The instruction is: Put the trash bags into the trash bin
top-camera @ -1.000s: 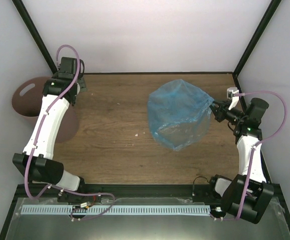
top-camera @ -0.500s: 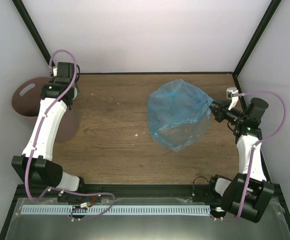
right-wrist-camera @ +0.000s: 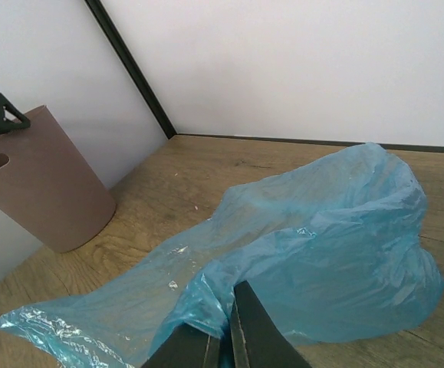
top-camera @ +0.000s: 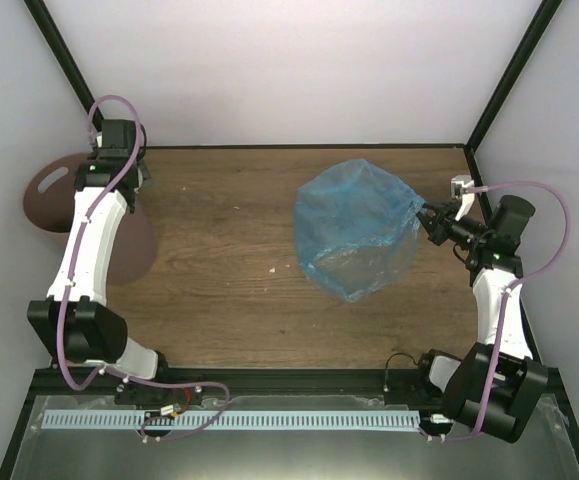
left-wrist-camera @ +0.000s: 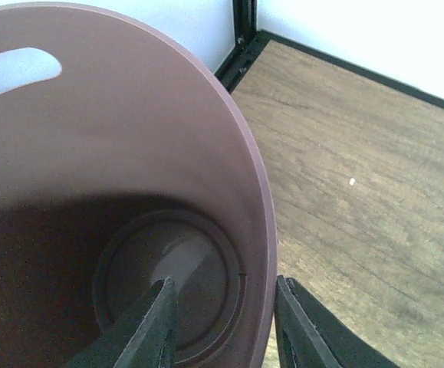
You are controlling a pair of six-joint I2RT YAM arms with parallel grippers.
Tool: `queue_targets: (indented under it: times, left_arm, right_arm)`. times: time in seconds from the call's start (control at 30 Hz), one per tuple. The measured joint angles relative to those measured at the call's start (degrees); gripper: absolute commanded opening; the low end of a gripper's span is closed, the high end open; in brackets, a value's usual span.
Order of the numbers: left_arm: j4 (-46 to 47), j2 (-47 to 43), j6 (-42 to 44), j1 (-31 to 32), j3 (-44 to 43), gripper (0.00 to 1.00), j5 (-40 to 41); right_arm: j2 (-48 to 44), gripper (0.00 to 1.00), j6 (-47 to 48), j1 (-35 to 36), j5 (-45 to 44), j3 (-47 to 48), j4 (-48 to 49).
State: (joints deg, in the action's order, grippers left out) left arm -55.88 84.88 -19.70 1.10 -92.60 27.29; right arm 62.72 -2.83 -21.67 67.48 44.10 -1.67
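Right gripper (right-wrist-camera: 225,337) pinches shut on the blue trash bag (right-wrist-camera: 314,245), which lies near the table's (top-camera: 219,220) right edge. Left gripper (left-wrist-camera: 223,291), jaws apart, straddles the trash bin's (left-wrist-camera: 129,138) rim at the far-left corner, seemingly to steady it. Next, the bag needs carrying across.

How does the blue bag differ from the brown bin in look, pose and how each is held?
The bag is light blue, see-through and crumpled; the bin is mauve-brown, opaque and smooth. The bag lies slumped on the table; the bin stands upright. The right hand pinches the bag's edge shut, while the left hand only straddles the bin's rim, jaws apart. Both look empty.
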Motion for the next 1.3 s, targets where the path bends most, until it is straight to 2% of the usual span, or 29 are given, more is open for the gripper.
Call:
queue_targets:
  times: [0.1,0.3,0.63,0.8,0.93,1.3]
  left_arm:
    - [-0.59,2.43,0.26,-0.72,-1.31,0.25,-1.55]
    - [-1.6,5.84,0.96,-1.05,-4.13,0.05,-3.96]
    - [-3.26,4.04,2.36,0.22,-4.35,0.04,-10.93]
    - [-3.37,-0.55,4.44,6.73,-1.62,0.04,-17.51]
    - [-3.39,-2.71,5.44,13.92,-0.09,0.04,-21.09]
    - [-1.29,-2.82,4.9,35.39,0.42,0.04,-23.47]
  right_arm:
    - [0.0,0.01,0.02,0.0,0.04,0.0,-0.02]
    - [0.0,0.01,0.24,0.0,0.02,0.0,-0.04]
    - [0.0,0.01,0.13,0.0,-0.26,0.0,-0.26]
    - [0.09,0.01,-0.5,0.0,-3.5,0.96,-2.4]
    - [1.2,0.01,-0.7,-0.35,-7.3,5.57,-6.56]
    - [2.49,0.01,0.87,-6.51,-14.12,17.29,-16.68]
